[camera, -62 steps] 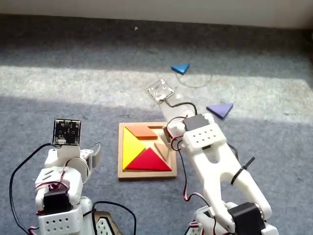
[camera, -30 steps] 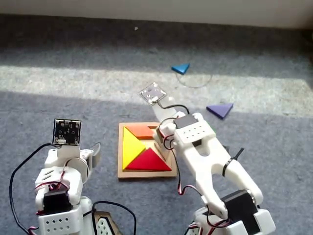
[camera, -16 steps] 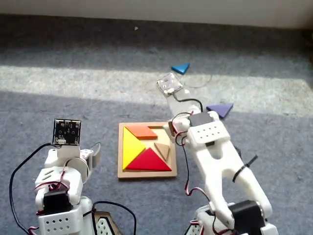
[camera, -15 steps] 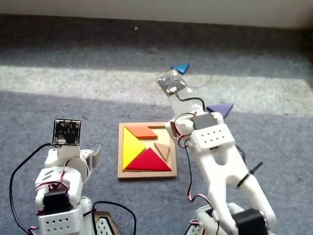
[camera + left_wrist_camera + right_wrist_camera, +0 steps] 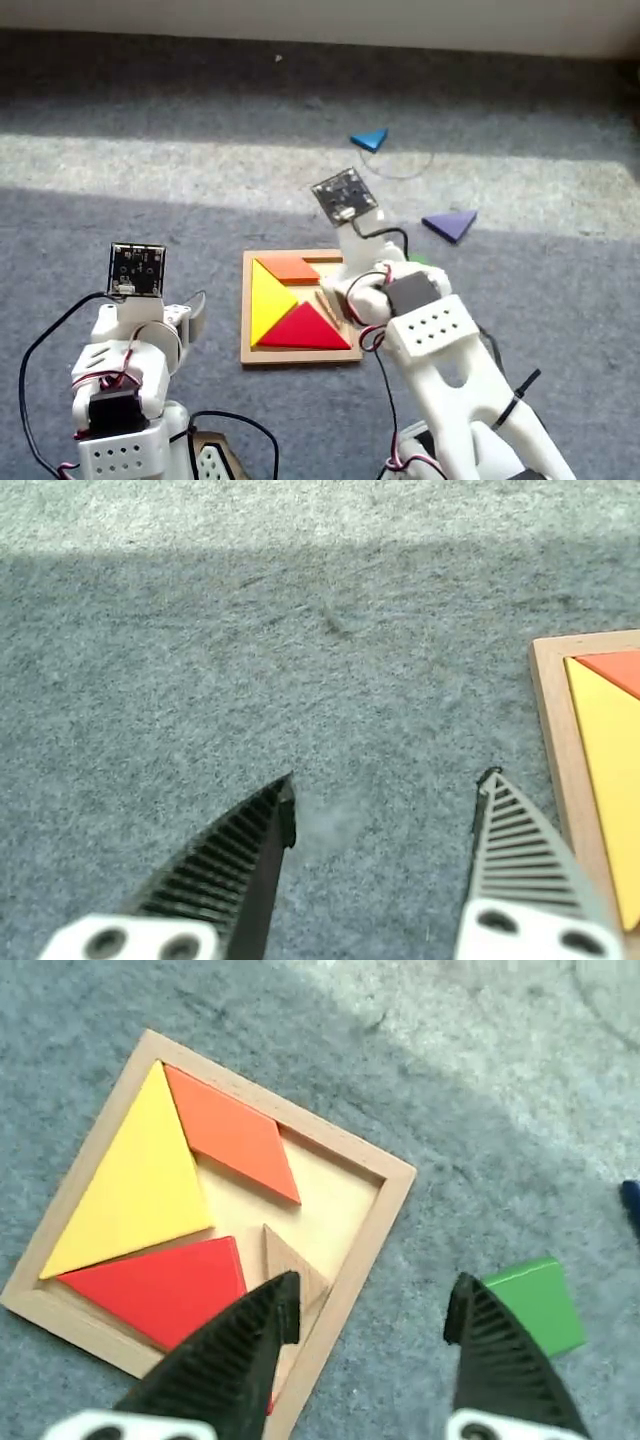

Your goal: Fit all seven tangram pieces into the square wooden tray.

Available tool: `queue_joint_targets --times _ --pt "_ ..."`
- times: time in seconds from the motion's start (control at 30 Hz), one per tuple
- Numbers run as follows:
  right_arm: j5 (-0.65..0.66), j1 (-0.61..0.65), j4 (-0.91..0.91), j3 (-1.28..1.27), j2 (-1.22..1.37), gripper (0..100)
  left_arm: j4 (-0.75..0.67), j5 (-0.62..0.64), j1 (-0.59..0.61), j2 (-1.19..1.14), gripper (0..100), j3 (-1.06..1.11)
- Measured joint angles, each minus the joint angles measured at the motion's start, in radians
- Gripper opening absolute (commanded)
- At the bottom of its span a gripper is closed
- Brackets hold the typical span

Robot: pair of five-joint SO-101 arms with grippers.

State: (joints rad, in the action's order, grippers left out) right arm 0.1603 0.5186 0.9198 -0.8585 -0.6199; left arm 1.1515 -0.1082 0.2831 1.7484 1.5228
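The square wooden tray (image 5: pixel 250 355) (image 5: pixel 395 1195) lies on the grey carpet. It holds a yellow triangle (image 5: pixel 140 1190), an orange parallelogram (image 5: pixel 235 1130), a red triangle (image 5: pixel 165 1285) and a small tan triangle (image 5: pixel 295 1265). My right gripper (image 5: pixel 375 1295) hangs open and empty over the tray's right edge. A green square (image 5: pixel 535 1305) (image 5: pixel 419 259) lies on the carpet just beside that edge. A blue triangle (image 5: pixel 370 140) and a purple triangle (image 5: pixel 450 225) lie farther back. My left gripper (image 5: pixel 385 790) is open above bare carpet, left of the tray (image 5: pixel 550 730).
The right arm (image 5: pixel 440 350) covers the tray's right side in the high view. The left arm (image 5: pixel 130 370) stays folded near the front left. A thin cable loop (image 5: pixel 400 170) lies on the sunlit strip of carpet near the blue triangle.
The right arm has swung about near the tray's right edge and has now drawn back toward its base, lower over that edge. The pieces and the left arm have not moved.
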Motion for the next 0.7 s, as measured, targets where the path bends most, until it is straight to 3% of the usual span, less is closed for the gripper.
queue_joint_targets --times 0.33,0.7 --pt "0.048 0.043 -0.203 -0.071 0.157 25.9 0.000 0.000 0.000 0.000 29 0.000" --pt "0.094 0.071 -0.215 -0.071 0.308 25.9 0.000 0.000 0.000 0.000 29 0.000"
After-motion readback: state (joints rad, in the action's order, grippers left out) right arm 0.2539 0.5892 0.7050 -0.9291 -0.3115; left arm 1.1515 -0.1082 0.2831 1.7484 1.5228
